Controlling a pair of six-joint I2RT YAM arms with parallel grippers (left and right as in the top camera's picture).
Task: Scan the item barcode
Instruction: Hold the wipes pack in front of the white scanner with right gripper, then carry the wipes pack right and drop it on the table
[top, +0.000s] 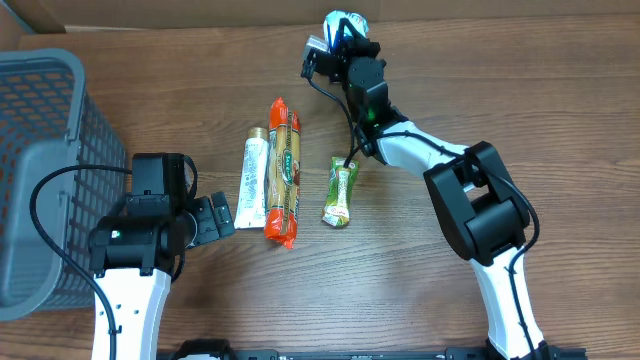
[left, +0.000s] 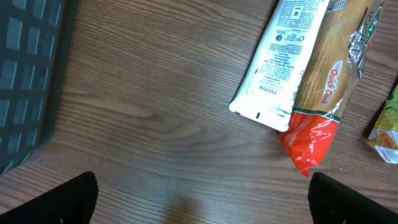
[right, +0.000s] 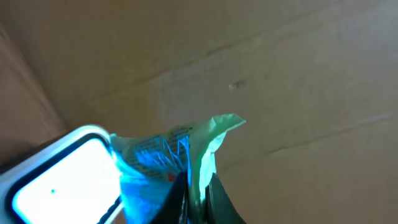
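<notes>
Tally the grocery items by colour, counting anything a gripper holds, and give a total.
White tube: 1
Red and orange packet: 1
Green packet: 1
Blue packet, held in the right gripper: 1
Total: 4

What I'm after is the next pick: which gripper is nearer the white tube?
Left. The left gripper sits open just beside the white tube's near end, apart from it; the right gripper is away at the far edge, shut on a blue packet.
</notes>
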